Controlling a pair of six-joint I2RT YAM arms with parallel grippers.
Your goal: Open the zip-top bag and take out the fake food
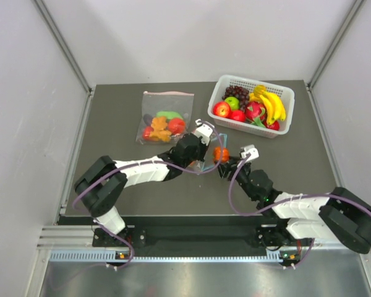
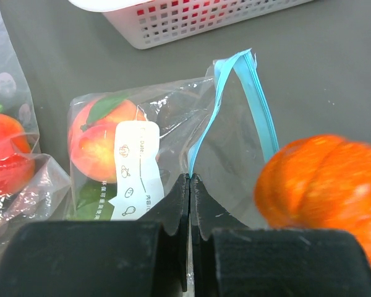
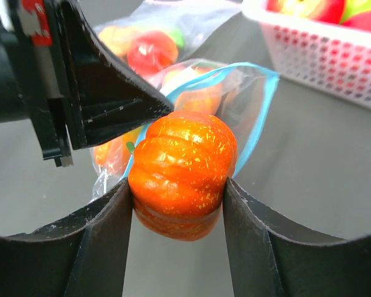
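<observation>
From above, you see the left gripper (image 1: pixel 203 162) and right gripper (image 1: pixel 223 159) meeting at mid-table, in front of the larger bag (image 1: pixel 167 102) and the white basket (image 1: pixel 289 111); the zip-top bag (image 1: pixel 206 166) lies under the left wrist, mostly hidden; an orange pumpkin piece (image 1: pixel 221 154) sits at the right gripper's tip.

In your left wrist view, the left gripper (image 2: pixel 190 185) has its fingers pressed together on the clear film of the zip-top bag (image 2: pixel 232 142), just below the teal strip; the mouth gapes open; a peach piece (image 2: pixel 99 139) with a green leaf lies inside, beside the white print; the pumpkin (image 2: pixel 328 185) is blurred at right.

In your right wrist view, the right gripper (image 3: pixel 177 193) pinches the pumpkin (image 3: pixel 184 158) from both sides; the teal strip of the bag (image 3: pixel 263 111) loops behind it; more fake food (image 3: pixel 114 154) shows through the film.
</observation>
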